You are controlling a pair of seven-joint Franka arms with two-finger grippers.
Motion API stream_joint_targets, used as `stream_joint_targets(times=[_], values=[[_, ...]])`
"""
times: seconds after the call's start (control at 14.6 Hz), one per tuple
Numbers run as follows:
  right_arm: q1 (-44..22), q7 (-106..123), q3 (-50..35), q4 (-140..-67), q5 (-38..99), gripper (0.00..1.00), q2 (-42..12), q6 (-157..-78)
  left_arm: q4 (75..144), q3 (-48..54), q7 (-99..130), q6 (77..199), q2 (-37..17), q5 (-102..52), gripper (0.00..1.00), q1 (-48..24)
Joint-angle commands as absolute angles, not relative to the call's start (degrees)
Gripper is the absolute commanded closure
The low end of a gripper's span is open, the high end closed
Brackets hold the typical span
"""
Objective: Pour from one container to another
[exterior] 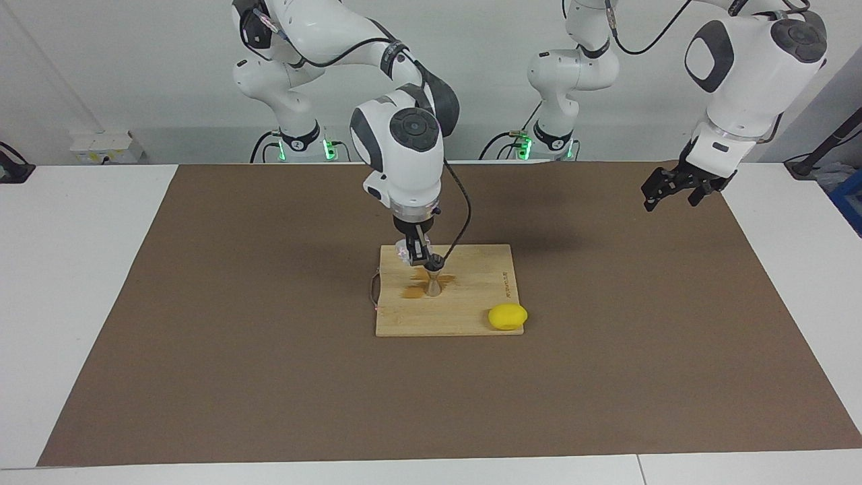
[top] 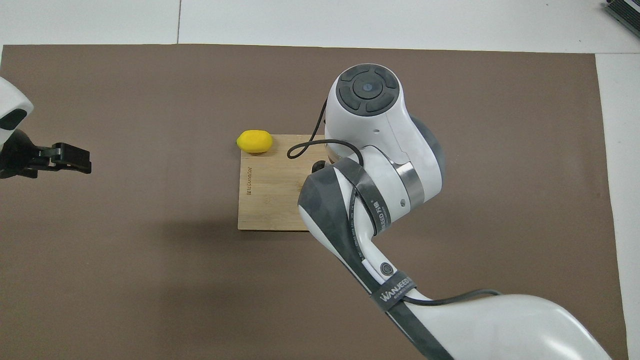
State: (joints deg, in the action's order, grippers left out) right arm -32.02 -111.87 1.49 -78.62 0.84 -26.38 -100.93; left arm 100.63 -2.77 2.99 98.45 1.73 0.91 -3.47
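Brown mat (exterior: pixel 269 337) is spread over a white table (exterior: pixel 67 269), with a wooden board (exterior: pixel 465 316) laid mid-mat. A jigger (exterior: pixel 434 283) is stood upright on the board amid a brown wet patch. A tilted clear bottle (exterior: pixel 405 248) is clamped in the right gripper (exterior: pixel 419 254) just over the jigger's rim. A lemon (exterior: pixel 508 316) is seen at the board's corner. Left gripper (exterior: pixel 673 188), fingers apart, is held idle over the mat's edge.
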Motion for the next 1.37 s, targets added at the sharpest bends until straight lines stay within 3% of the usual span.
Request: stream_joint_targets(times=[0.0, 1.3], values=[[-32.2, -113.4, 1.1, -76.6, -1.6, 1.0, -27.5, -99.6, 100.2, -2.8, 4.3, 98.0, 2.5, 1.3, 0.0, -4.2], [-33.6, -112.5, 1.1, -76.6, -4.5, 1.0, -28.3, -99.3, 100.3, -2.5, 4.5, 97.6, 3.0, 1.2, 0.0, -4.1]])
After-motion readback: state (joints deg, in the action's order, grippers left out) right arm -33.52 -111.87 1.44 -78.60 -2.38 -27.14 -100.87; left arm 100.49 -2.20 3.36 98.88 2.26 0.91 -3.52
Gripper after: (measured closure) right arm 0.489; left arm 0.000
